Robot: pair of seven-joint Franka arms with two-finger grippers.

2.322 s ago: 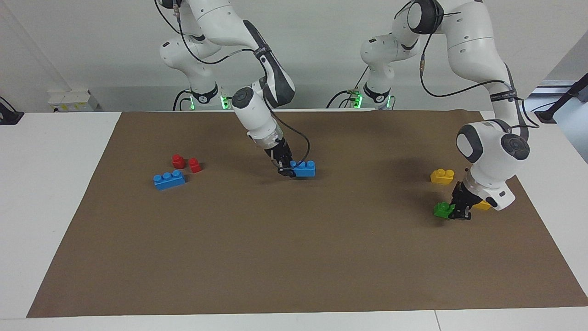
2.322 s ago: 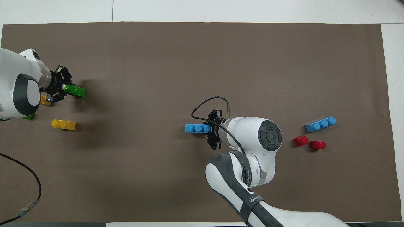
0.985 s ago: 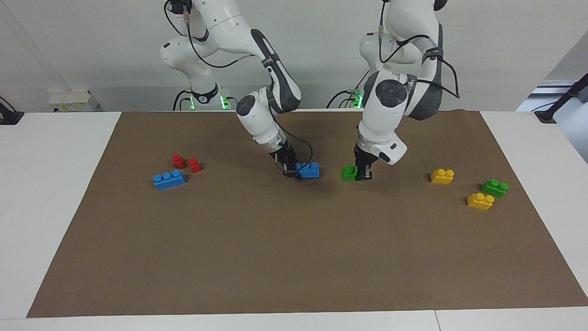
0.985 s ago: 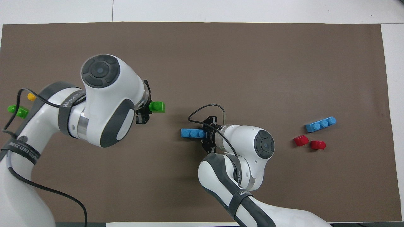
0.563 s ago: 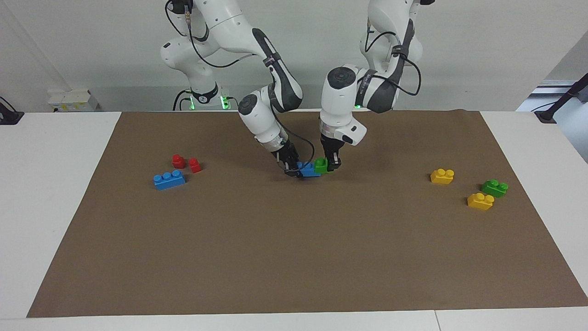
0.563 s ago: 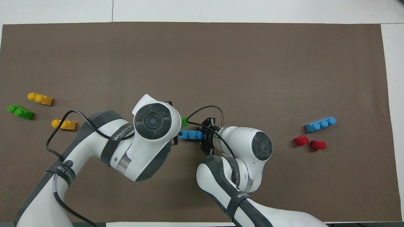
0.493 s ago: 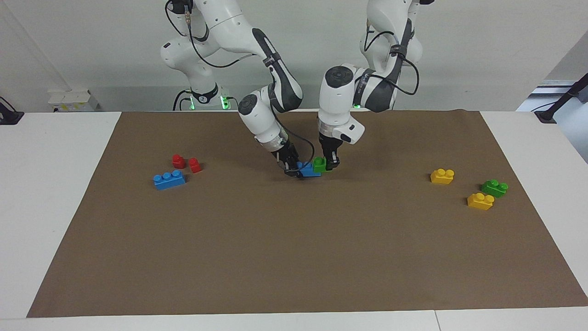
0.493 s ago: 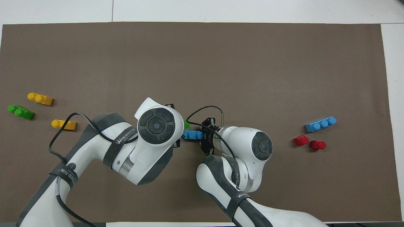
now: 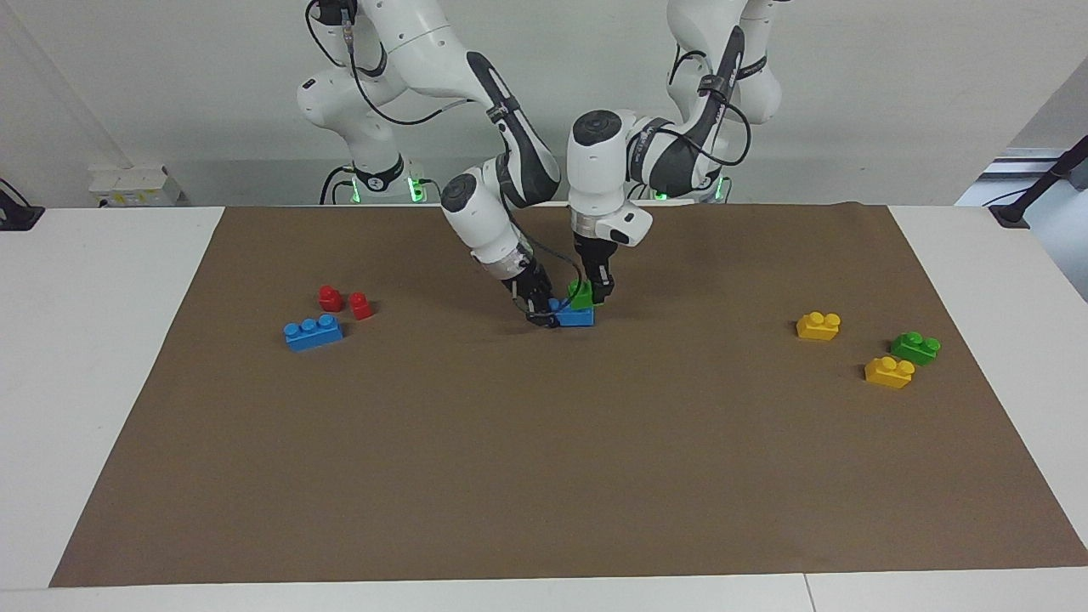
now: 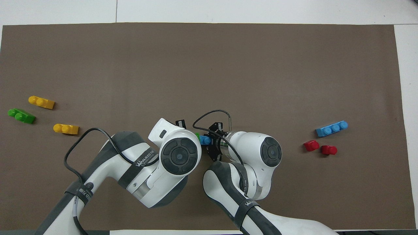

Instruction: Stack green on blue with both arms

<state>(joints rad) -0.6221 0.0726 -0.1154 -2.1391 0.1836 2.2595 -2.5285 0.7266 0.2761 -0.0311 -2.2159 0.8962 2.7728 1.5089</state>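
- The green brick (image 9: 582,294), small and bright, hangs just above the blue brick (image 9: 575,317) at mid-mat, pinched by the left gripper (image 9: 595,293).
- The right gripper (image 9: 538,309) clamps the blue brick's end toward the right arm's side.
- Overhead, the left arm's wrist hides nearly all the green brick (image 10: 197,135); the facing view shows the two bricks nearly meeting.

Both arms angle down, left tool (image 9: 593,291) beside right tool (image 9: 537,308), each clamped.
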